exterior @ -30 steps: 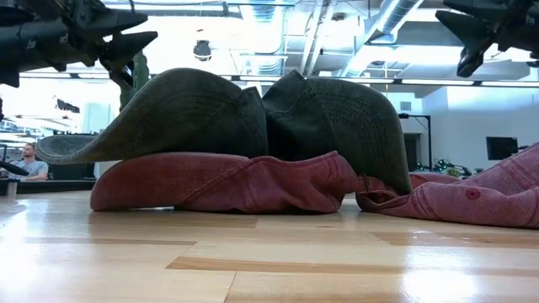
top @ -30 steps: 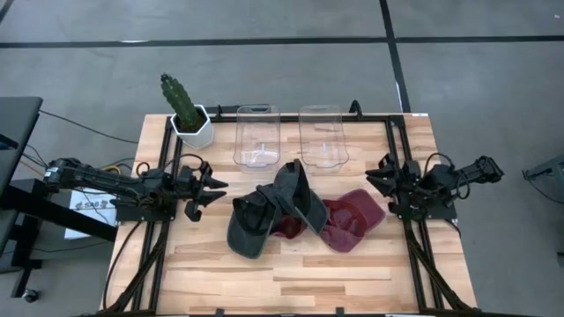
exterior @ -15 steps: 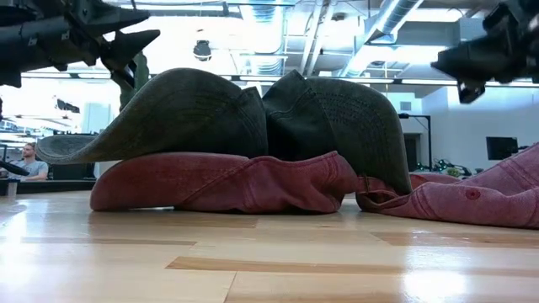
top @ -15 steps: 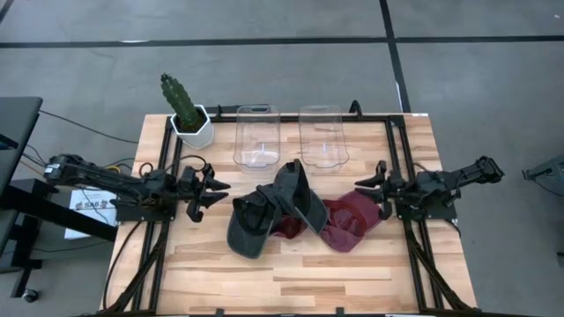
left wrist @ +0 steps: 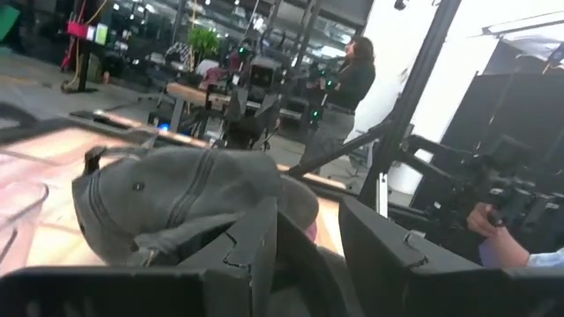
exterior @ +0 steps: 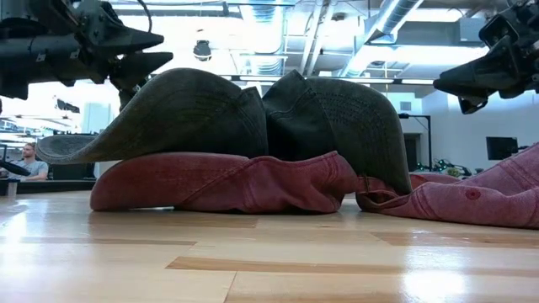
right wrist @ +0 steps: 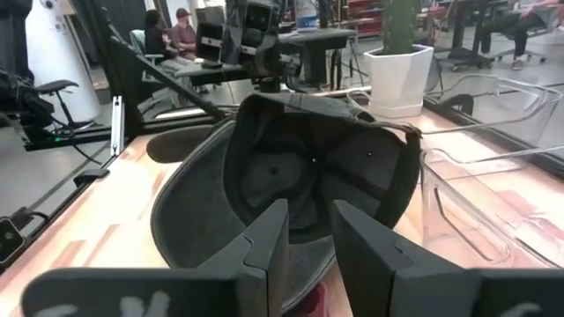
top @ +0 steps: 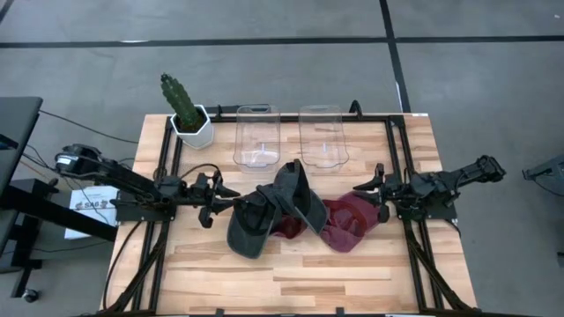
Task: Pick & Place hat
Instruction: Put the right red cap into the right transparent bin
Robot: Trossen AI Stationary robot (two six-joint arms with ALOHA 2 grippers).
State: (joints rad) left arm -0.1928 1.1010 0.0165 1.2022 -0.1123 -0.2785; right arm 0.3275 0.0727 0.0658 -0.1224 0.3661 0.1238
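Two dark grey caps lie tipped on red caps (top: 352,218) in the middle of the table. Their brims point toward the near edge and the right one's hollow inside (right wrist: 308,167) faces right. In the low view the grey caps rest on the red caps (exterior: 227,181). My left gripper (top: 231,195) is open, level, just left of the left grey cap and above its brim (exterior: 164,49); its own wrist view shows the crown (left wrist: 176,194) right ahead. My right gripper (top: 361,194) is open and hovers over the right red cap's right part, pointing left.
A cactus in a white pot (top: 187,110) stands at the far left corner. Two clear plastic bins (top: 256,136) (top: 321,136) sit side by side at the far edge, behind the caps. Bare wood lies toward the near edge. People are in the room beyond the table.
My left gripper has reached toward the table's right, nearing the left grey cap's left side. My right gripper has dropped and turned, staying by the right red cap. The caps have not moved.
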